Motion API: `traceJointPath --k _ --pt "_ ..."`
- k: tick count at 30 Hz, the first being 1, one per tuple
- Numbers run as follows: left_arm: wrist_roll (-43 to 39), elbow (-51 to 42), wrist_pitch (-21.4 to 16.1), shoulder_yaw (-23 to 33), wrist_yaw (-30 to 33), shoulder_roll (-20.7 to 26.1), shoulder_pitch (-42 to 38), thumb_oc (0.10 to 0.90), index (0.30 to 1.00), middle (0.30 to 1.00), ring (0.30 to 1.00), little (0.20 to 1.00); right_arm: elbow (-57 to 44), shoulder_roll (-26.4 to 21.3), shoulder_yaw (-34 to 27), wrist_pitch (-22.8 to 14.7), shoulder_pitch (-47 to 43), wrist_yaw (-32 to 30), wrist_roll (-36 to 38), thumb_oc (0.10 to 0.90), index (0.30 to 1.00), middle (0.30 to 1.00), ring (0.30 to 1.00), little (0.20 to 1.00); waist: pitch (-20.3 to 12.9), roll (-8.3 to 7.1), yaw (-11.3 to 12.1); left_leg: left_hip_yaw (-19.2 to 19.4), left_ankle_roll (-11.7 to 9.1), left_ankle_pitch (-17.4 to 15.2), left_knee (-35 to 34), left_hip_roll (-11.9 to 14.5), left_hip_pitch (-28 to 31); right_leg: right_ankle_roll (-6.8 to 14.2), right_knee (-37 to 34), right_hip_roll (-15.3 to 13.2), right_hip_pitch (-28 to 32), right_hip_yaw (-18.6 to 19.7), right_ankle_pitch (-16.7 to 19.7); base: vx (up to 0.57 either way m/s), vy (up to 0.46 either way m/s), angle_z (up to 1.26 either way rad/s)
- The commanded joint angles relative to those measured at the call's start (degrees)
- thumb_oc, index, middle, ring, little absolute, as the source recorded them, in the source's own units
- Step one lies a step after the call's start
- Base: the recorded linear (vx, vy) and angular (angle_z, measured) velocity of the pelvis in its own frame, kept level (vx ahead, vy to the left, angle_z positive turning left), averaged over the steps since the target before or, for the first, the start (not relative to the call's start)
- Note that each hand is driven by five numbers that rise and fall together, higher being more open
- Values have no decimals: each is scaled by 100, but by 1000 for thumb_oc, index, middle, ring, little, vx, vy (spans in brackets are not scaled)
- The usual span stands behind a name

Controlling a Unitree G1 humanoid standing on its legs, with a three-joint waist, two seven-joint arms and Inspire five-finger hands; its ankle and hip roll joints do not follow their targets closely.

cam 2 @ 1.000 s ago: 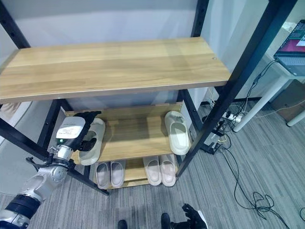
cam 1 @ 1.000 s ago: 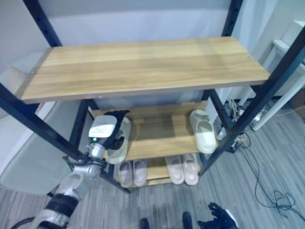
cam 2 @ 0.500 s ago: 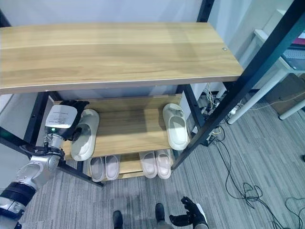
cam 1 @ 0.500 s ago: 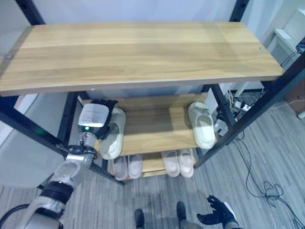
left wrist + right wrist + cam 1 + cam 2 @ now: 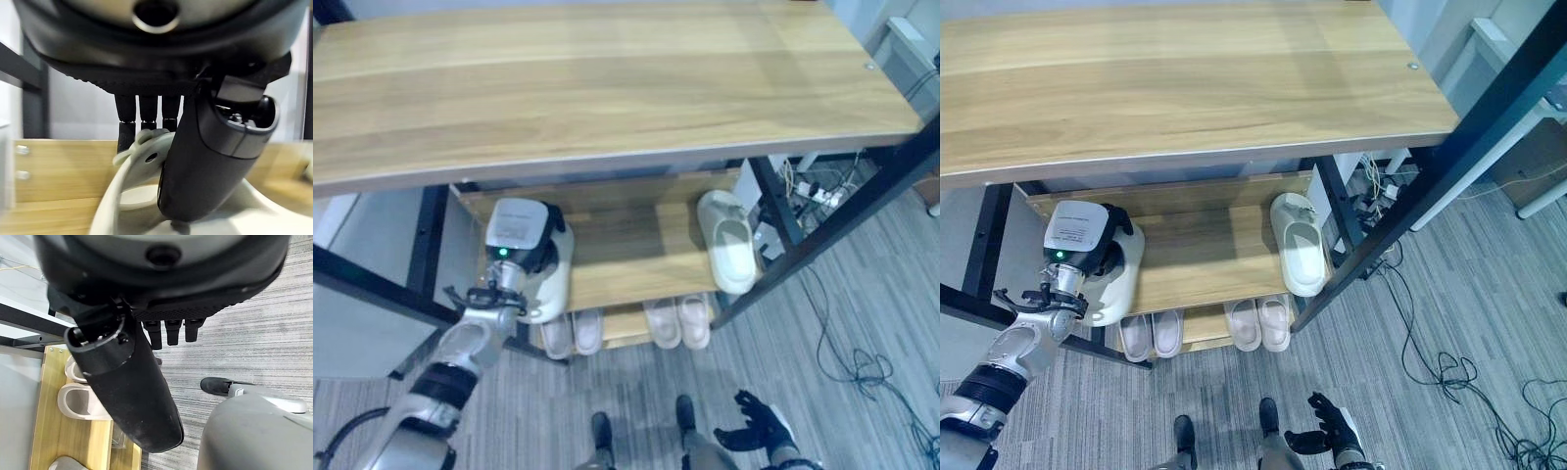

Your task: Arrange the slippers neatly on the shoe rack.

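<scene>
On the middle shelf [image 5: 1205, 259] (left end), left hand [image 5: 1087, 245] grips slipper [image 5: 1121, 284].

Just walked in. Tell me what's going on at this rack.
The robot's left hand grips a pale slipper at the left end of the rack's middle shelf. Its mate lies at the right end of that shelf. Two more pairs sit side by side on the bottom shelf. The right hand hangs low over the floor, holding nothing.
</scene>
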Motion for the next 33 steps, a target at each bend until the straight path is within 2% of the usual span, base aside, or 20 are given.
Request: traceJointPath --k 1,3,10,15,24,33 --pt "-32 -223 -343 -97 382 -193 -1129 400 300 300 300 300 -301 -391 -19 -250 -168 -154 64 800 900 900 900 900 26 293 -59 -329 -21 -577 -29 -219 46 293 133 69 152 -238 -531 -5 -10 -4" --pt "25 -57 -317 -398 348 -388 -1442 400 300 300 300 300 -341 -445 -9 -246 -202 -182 76 800 900 900 900 900 102 342 -120 -300 -16 -562 -29 -219 8 294 151 67 83 -185 -519 4 -9 -3" --pt "398 609 110 -983 600 -506 -2461 400 300 300 300 300 -602 -706 25 -315 -224 -318 40 800 900 900 900 900 367 477 -271 -161 -23 -521 -29 -207 -133 329 180 66 -158 -62 -463 13 -10 -12" --pt "228 887 173 -1036 696 -578 -2764 400 300 300 300 300 -489 -742 25 -305 -320 -393 50 800 900 900 900 900 462 505 -319 -102 -34 -479 -29 -192 -227 335 184 55 -256 -29 -432 15 -11 -11" --pt "72 1465 316 -1306 662 -1249 -3386 400 300 300 300 300 -424 -779 65 -373 -470 -488 142 800 900 900 900 900 596 451 -417 -98 -61 -447 -29 -168 -391 323 194 68 -445 -54 -417 1 -27 -2" --pt "343 1648 349 -1727 723 -1649 -3996 400 300 300 300 300 -327 -772 296 -412 -641 -489 180 800 900 900 900 900 640 406 -478 -85 -72 -457 -29 -136 -418 308 234 86 -510 -54 -450 5 -18 1"
